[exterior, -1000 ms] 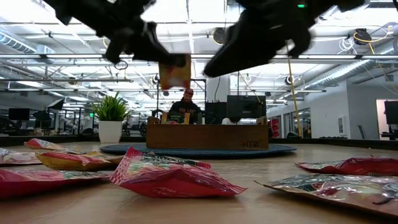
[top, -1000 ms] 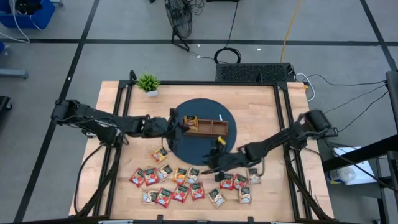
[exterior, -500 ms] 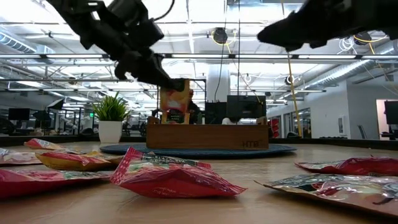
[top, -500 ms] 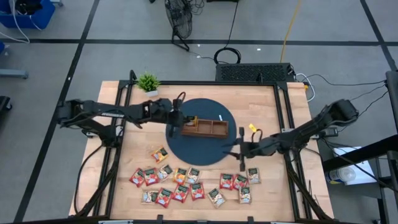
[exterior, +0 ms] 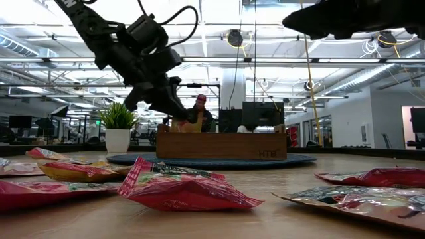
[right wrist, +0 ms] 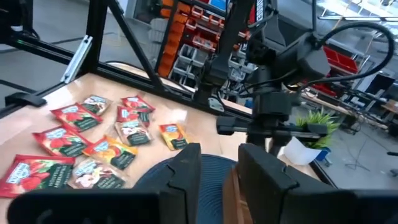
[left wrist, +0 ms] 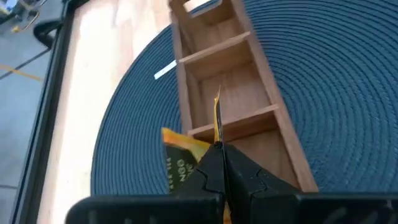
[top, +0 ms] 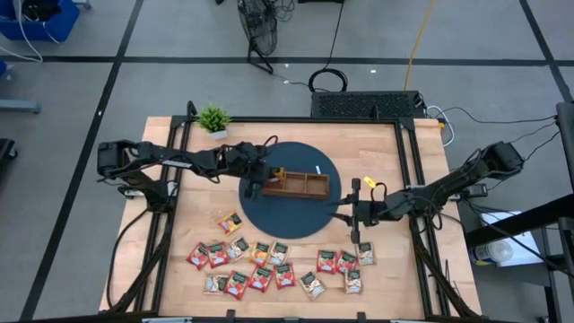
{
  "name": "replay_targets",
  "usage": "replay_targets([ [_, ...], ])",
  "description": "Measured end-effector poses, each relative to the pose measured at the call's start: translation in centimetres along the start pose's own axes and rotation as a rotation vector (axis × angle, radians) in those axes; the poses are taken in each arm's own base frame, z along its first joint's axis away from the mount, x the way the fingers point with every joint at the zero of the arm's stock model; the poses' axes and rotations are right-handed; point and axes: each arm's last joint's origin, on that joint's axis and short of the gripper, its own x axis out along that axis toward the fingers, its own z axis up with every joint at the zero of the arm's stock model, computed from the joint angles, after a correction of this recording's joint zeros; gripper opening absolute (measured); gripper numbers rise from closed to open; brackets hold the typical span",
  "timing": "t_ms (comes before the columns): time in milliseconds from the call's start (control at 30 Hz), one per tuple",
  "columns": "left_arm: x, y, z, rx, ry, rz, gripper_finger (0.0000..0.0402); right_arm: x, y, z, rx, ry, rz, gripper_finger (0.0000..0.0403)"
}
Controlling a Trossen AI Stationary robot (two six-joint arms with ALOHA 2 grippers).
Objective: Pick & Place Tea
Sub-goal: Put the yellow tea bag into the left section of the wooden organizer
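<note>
My left gripper (top: 261, 179) (left wrist: 219, 148) hangs over the left end compartment of the brown wooden tray (top: 298, 185), which sits on the round blue mat (top: 289, 208). It is shut on an orange tea sachet (left wrist: 217, 118). A second orange sachet (left wrist: 179, 157) leans at that end of the tray. My right gripper (top: 355, 213) (right wrist: 219, 163) is open and holds nothing, above the table just right of the mat. Several red, orange and green-and-white sachets (top: 269, 265) lie flat in rows near the table's near edge. My left gripper pinches the orange sachet between its two shut fingers (left wrist: 239, 168), and the sachet's thin edge (left wrist: 217, 109) stands out past the fingertips. The fingers slant down from the table's left (exterior: 166, 93). The sachet sits upright, low behind the tray's wall (exterior: 194, 119); whether it touches the tray floor is hidden.
A small potted plant (top: 213, 118) stands at the far left corner. One orange sachet (top: 230, 222) lies alone near the mat's left rim. The tray's middle and right compartments (left wrist: 224, 68) show bare wood. Black frame rails (top: 417, 206) run along both sides.
My left gripper has gone down, slanting toward the tray, and the held orange sachet has dropped from well above the tray into its left end compartment. My right arm has pulled away from the sachet rows toward the table's right and far side, and has risen.
</note>
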Motion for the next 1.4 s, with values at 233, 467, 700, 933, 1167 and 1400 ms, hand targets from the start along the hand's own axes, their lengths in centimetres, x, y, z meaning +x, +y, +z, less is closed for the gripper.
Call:
replay_targets([
  [233,0.0,0.2,-0.1,0.025,-0.007,-0.002,0.0001,0.3,-0.8,-0.3,0.023,0.013,-0.04,0.0098],
  [467,0.0,0.4,-0.2,-0.031,0.039,0.061,0.0034,0.3,-0.8,-0.5,0.045,0.029,-0.037,0.0098],
  [700,-0.1,0.6,-0.4,-0.032,0.096,0.145,0.0082,0.3,-0.8,-0.5,0.061,0.034,-0.035,0.0098],
  [933,-0.1,0.7,-0.2,-0.034,0.085,0.159,0.0097,0.3,-0.8,-0.5,0.06,0.037,-0.034,0.0098],
  [1167,-1.1,0.7,1.9,0.011,0.038,0.285,0.0098,0.3,-0.8,-0.5,0.06,0.038,-0.033,0.0098],
  [1400,-4.1,-1.9,6.5,0.02,0.252,0.403,0.0097,0.3,-0.7,-0.8,0.049,0.061,-0.025,0.0098],
])
